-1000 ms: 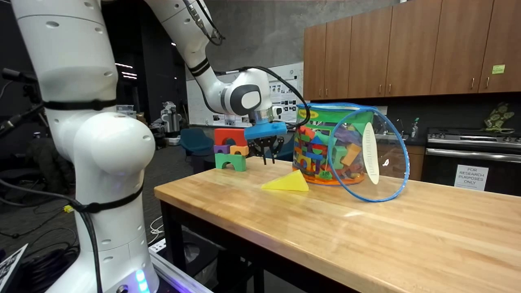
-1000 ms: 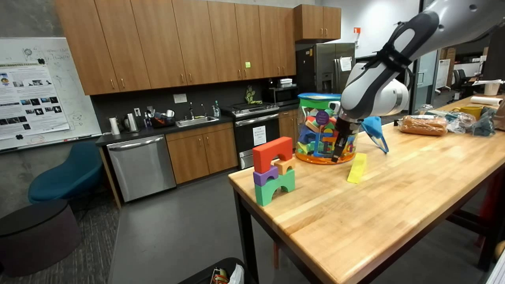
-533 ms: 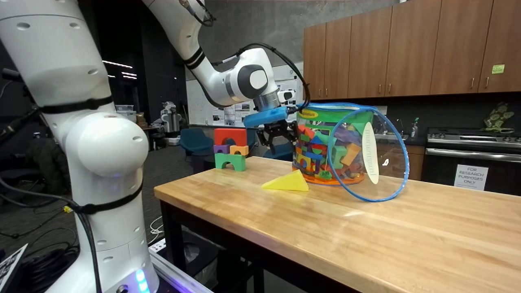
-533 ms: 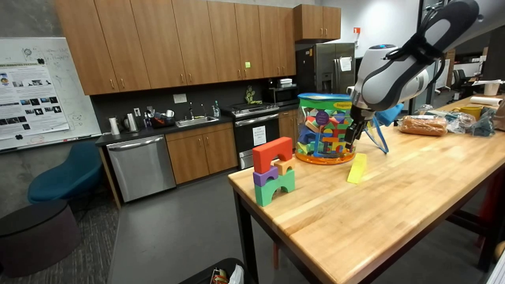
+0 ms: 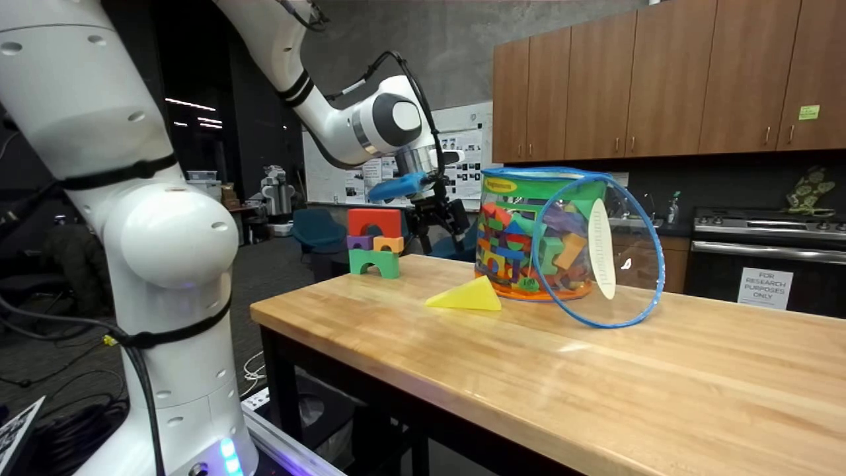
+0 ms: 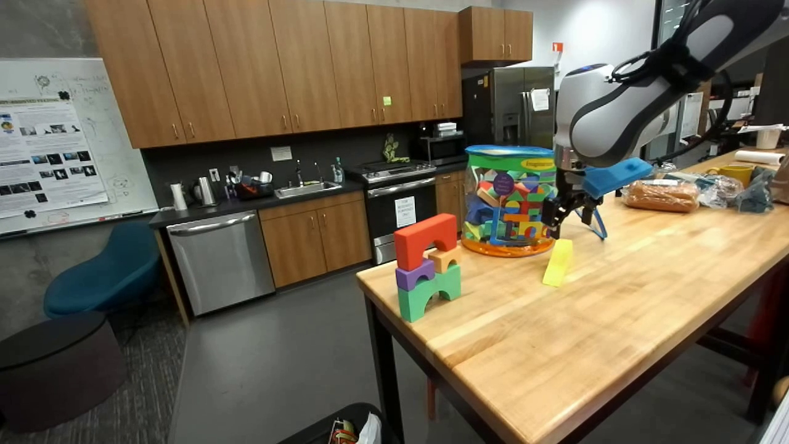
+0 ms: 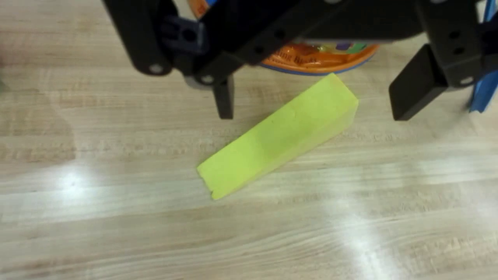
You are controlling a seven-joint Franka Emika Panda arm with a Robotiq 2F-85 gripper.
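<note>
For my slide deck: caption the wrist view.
Yellow wedge on the table, seen past the open gripper; block bag partly hidden.

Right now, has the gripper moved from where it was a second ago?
Yes. In an exterior view, the gripper has shifted toward picture right, farther from the block stack.

In an exterior view, wooden cabinets [image 6: 246, 68] hang at eleven o'clock; a steel refrigerator [image 6: 513, 92] stands between one and two. Wrapped bread [image 6: 661, 197] and a yellow mug [image 6: 736, 173] sit on the table [image 6: 592, 345] at three; a teal chair [image 6: 105, 268] is near nine, an ottoman [image 6: 58, 370] at eight.
</note>
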